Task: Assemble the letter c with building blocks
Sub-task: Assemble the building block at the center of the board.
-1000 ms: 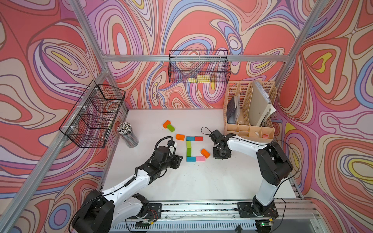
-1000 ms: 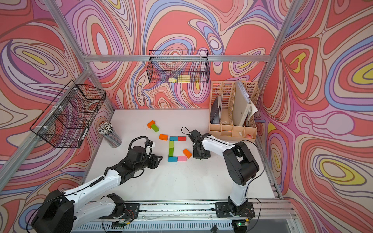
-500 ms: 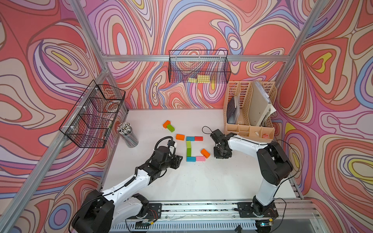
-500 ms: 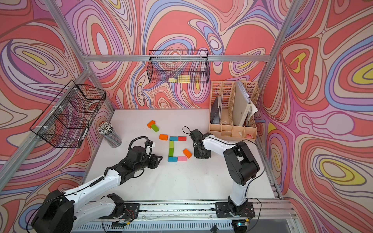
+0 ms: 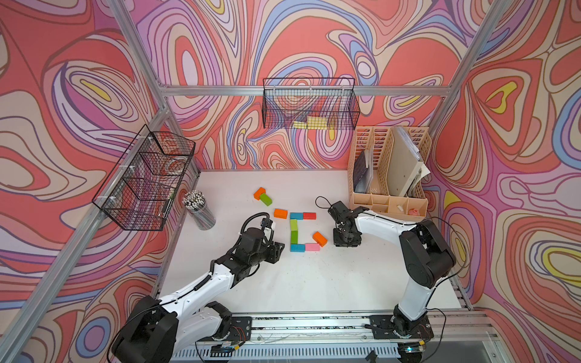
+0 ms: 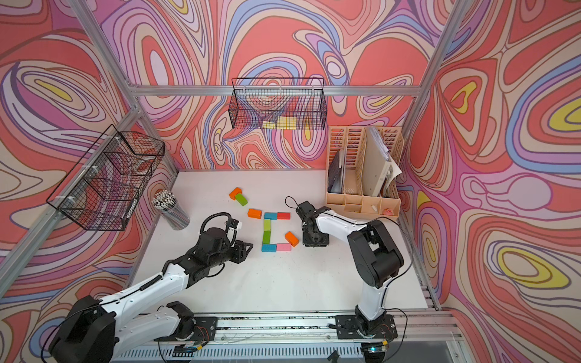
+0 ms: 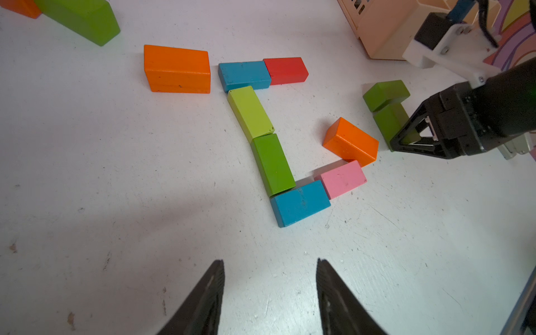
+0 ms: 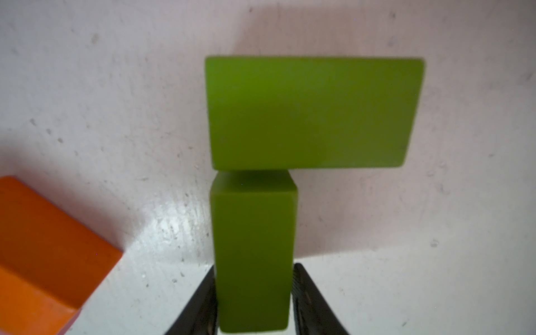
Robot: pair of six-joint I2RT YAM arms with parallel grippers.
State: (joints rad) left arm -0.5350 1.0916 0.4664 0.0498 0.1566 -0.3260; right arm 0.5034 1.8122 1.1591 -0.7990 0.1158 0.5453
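Observation:
Six building blocks lie in a C: blue (image 5: 296,216) and red (image 5: 309,215) on top, light green (image 5: 293,225) and green (image 5: 294,237) down the side, blue (image 5: 297,248) and pink (image 5: 312,247) below. An orange block (image 5: 319,239) lies tilted against the pink one. My right gripper (image 5: 345,242) points down just right of it and straddles a green block (image 8: 252,246) that lies on the table, with a thin gap at the jaws. That block butts against another green block (image 8: 313,113). My left gripper (image 7: 269,261) is open and empty, left of the C.
Loose orange (image 5: 280,213), orange (image 5: 259,193) and green (image 5: 265,199) blocks lie behind the C to the left. A pencil cup (image 5: 199,210) stands at the left edge and a beige desk organiser (image 5: 390,195) at the back right. Wire baskets (image 5: 147,179) (image 5: 309,107) hang on the walls.
The right gripper's jaws have widened slightly around the green block. The left arm and the blocks of the C have not moved.

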